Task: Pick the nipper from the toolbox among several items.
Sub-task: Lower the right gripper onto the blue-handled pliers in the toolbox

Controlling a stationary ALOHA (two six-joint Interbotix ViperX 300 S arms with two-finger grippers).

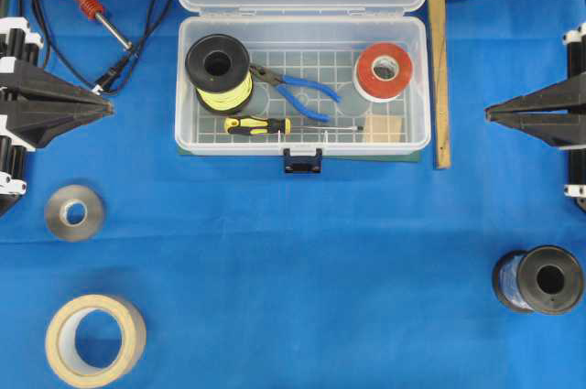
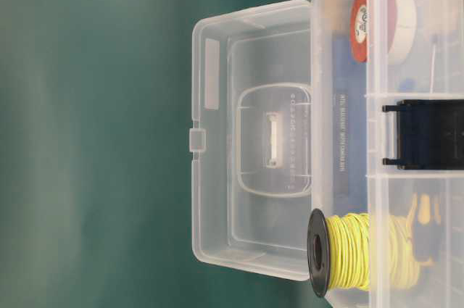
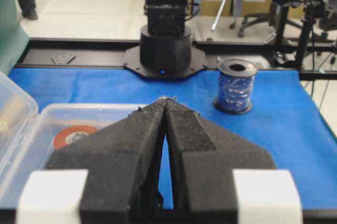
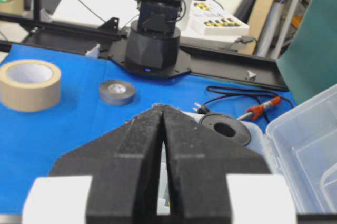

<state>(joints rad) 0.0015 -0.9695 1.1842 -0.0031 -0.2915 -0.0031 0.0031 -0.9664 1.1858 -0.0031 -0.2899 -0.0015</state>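
Clenched and empty, the left gripper [image 1: 108, 107] rests left of the toolbox [image 1: 417, 137]. Inside, the nipper [image 1: 295, 88] lies between yellow wire spool [image 1: 220, 74] and red tape [image 1: 383, 71], above the screwdriver [image 1: 257, 125]. Right gripper [image 1: 489, 114], likewise clenched and empty.

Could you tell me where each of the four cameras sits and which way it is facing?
Overhead: above the table, looking straight down at the open toolbox; left gripper and right gripper at the edges.
Table-level: low, picture turned sideways, facing the toolbox's latch side; no robot visible.
Left wrist: over its shut pads, facing the opposite arm's base and blue spool.
Right wrist: likewise, facing beige tape.
Shared: yellow wire spool, overhead and table-level.
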